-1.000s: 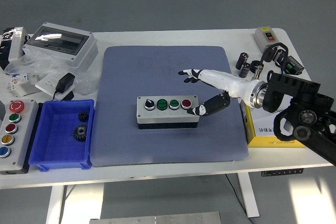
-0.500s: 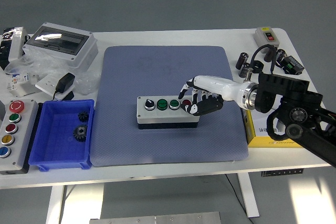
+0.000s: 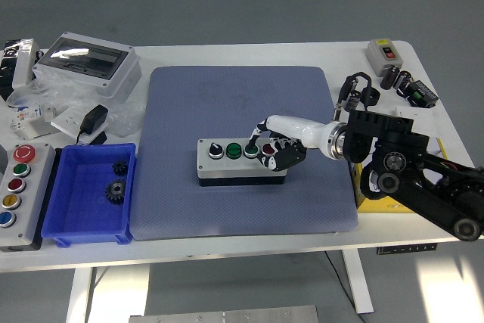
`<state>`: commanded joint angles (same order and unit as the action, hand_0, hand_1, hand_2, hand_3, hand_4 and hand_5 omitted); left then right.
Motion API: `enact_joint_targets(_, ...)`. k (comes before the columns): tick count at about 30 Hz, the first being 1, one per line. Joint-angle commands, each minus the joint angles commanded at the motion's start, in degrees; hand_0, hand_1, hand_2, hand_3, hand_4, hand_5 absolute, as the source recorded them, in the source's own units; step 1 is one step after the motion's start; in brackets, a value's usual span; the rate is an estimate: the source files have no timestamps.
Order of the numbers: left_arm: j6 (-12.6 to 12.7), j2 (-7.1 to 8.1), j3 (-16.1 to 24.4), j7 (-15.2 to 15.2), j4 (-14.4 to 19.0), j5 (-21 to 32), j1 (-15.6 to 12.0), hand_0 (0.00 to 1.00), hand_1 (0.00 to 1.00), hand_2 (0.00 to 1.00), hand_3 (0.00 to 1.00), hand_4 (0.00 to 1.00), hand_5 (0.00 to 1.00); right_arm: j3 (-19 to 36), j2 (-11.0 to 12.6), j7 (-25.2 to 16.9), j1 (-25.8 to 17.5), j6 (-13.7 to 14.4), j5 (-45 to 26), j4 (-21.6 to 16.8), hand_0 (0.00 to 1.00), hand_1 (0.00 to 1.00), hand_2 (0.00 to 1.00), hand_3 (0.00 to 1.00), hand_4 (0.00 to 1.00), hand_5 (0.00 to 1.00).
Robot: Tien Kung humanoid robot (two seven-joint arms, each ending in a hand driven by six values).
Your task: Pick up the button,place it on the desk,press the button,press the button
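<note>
The grey button box [image 3: 227, 166] lies on the blue mat [image 3: 227, 96] at the table's middle. Its top carries a black selector [image 3: 215, 150], a green button [image 3: 234, 150], a second green button [image 3: 249, 150] and a red button, which is partly hidden under my hand. My right hand [image 3: 271, 149] reaches in from the right over the box's right end. Its index fingertip [image 3: 252, 144] points down onto the second green button and the other fingers are curled. It holds nothing. My left arm is out of view.
A blue bin [image 3: 68, 221] with two black gears stands left of the mat, and another button box [image 3: 15, 187] lies at the left edge. A grey enclosure [image 3: 87, 62] and an adapter [image 3: 94, 119] are at the back left. A yellow box [image 3: 378, 196], black cylinders [image 3: 363, 97] and a small switch box [image 3: 384, 52] are at the right.
My right hand curled its fingers and moved left over the box. Its index tip went from above the red button to the second green button.
</note>
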<state>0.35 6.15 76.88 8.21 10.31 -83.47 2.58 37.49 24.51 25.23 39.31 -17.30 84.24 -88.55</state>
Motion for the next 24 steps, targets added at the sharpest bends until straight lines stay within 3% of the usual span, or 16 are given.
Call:
enact_joint_targets(15, -0.11, 0.06, 0.16, -0.25, 0.00, -0.26, 0.14, 0.626, 0.594, 0.497, 0.606, 0.673, 0.492, -0.82, -1.10, -1.17, -0.53, 1.91, 1.12, 4.45, 0.002, 0.037, 0.151, 0.668, 0.498, 0.148)
enact_joint_targets(24, -0.10, 0.05, 0.03, -0.28, 0.00, -0.09, 0.07, 0.626, 0.594, 0.496, 0.607, 0.675, 0.502, 1.02, 0.16, -3.55, -0.88, 3.75, 0.40, -0.11, 0.002, 0.034, 0.148, 0.665, 0.497, 0.155)
